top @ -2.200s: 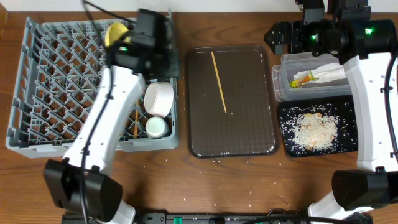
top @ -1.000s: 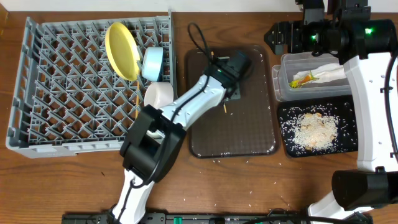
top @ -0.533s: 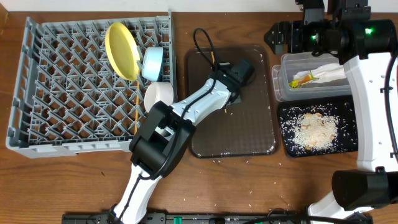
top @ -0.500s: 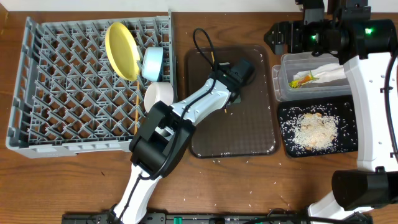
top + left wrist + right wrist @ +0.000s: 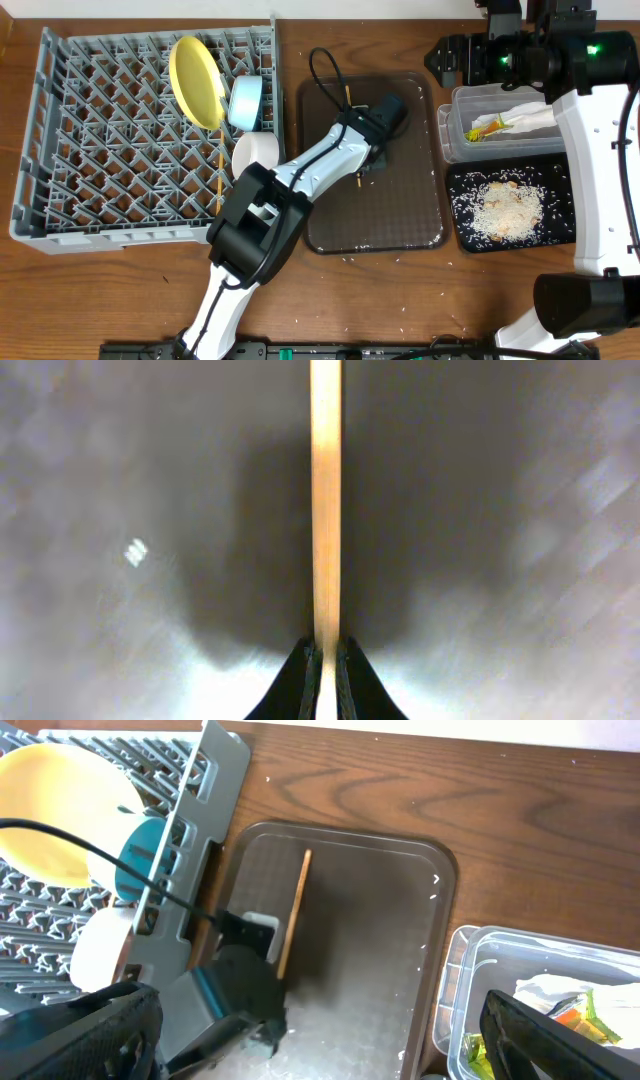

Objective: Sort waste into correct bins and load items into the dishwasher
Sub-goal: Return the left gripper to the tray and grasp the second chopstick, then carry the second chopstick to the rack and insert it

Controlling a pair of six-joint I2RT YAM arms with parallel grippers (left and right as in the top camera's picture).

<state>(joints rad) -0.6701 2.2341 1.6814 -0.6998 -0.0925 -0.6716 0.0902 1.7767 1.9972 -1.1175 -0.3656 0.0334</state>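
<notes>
My left gripper is down on the brown serving tray, shut on a thin wooden chopstick. The left wrist view shows the jaws pinching the chopstick. The chopstick also shows in the right wrist view. A second chopstick lies in the grey dish rack with the yellow plate, light blue bowl and white bowl. The small white cup is hidden under my left arm. My right gripper is open and empty, high at the back right.
The clear tub holds the snack wrapper and napkin. The black tray in front of it holds rice. Stray grains lie on the brown tray and the wooden table.
My left arm has swung from the dish rack across to the brown tray and its jaws have closed on the chopstick. The right arm has not moved.
</notes>
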